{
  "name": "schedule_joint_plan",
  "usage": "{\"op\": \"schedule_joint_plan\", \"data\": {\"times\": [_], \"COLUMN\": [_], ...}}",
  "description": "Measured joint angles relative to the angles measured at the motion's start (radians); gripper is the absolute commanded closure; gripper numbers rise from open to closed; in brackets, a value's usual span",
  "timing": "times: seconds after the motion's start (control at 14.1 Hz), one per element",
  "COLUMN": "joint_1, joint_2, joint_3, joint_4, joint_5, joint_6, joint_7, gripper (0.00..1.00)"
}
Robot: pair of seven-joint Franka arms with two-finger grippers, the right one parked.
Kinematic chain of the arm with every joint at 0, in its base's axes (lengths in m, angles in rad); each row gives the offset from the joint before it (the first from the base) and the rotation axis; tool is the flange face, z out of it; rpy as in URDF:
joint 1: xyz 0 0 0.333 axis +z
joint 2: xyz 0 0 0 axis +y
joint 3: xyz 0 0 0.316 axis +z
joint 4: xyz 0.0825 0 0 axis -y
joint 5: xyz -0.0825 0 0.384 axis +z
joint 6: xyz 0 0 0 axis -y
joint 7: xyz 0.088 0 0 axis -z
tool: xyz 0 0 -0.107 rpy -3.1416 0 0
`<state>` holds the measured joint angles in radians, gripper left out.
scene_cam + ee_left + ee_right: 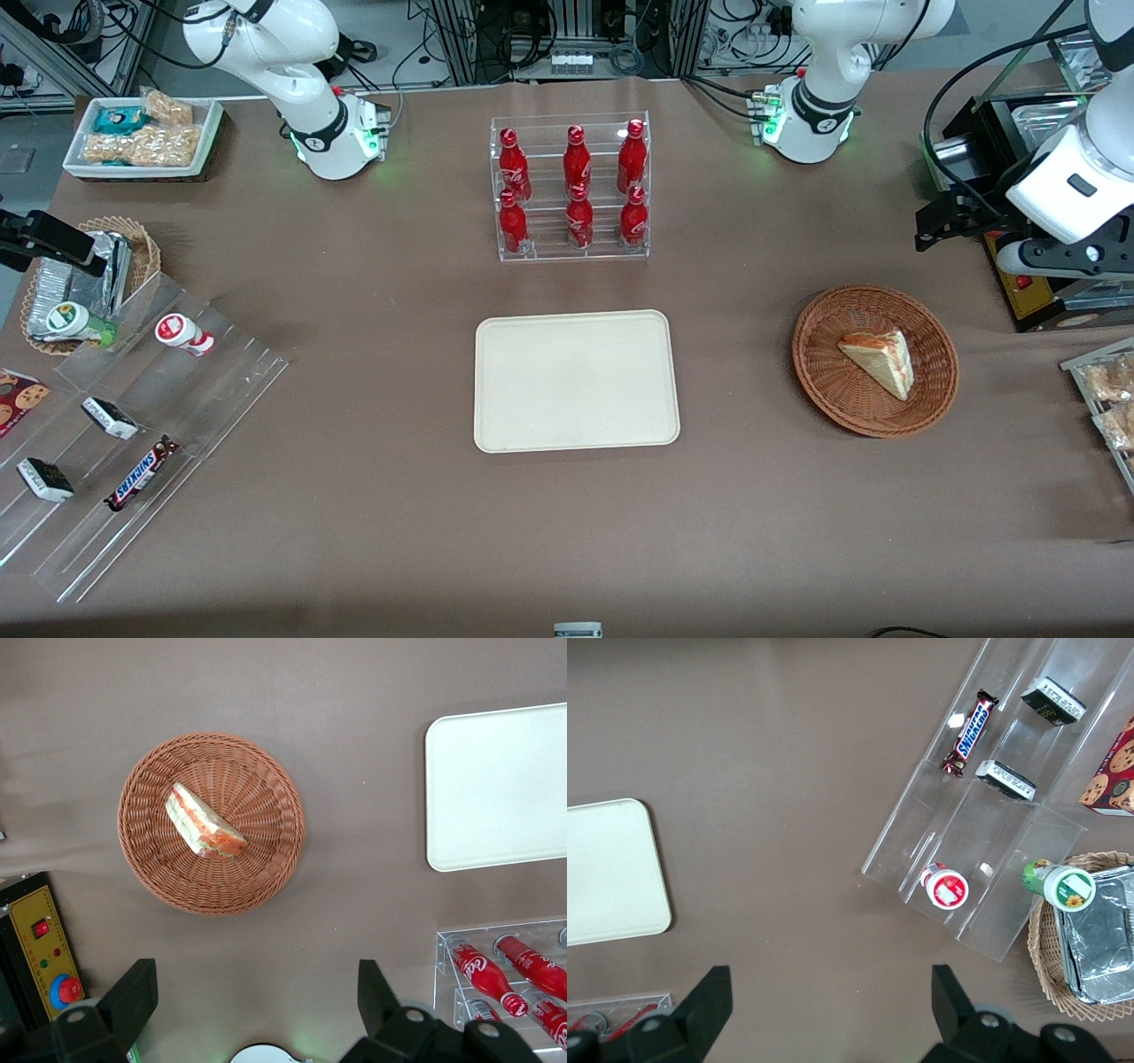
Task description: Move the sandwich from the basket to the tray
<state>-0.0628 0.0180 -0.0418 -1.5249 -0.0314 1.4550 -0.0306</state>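
The sandwich is a pale bread wedge with red and green filling, lying in the round reddish-brown wicker basket toward the working arm's end of the table. Both also show in the left wrist view, the sandwich inside the basket. The cream tray lies bare at the table's middle, and part of it shows in the left wrist view. My left gripper hangs high above the table, farther from the front camera than the basket. It is open and empty.
A clear rack of red bottles stands farther from the front camera than the tray. A yellow control box sits beside the basket. Toward the parked arm's end are an acrylic snack rack, a tan basket of foil packs and a white tub.
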Motion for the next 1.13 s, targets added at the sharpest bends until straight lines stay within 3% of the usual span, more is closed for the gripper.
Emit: {"op": "schedule_joint_plan", "data": {"times": [0.78, 1.13], "joint_1": [0.002, 0.015], "joint_2": [0.005, 0.072], "joint_3": [0.005, 0.017], "joint_4": [-0.003, -0.041], "joint_5": [0.020, 0.044], "joint_6": [-0.005, 0.008], "joint_7": [0.000, 0.000], "gripper": [0.00, 0.00]}}
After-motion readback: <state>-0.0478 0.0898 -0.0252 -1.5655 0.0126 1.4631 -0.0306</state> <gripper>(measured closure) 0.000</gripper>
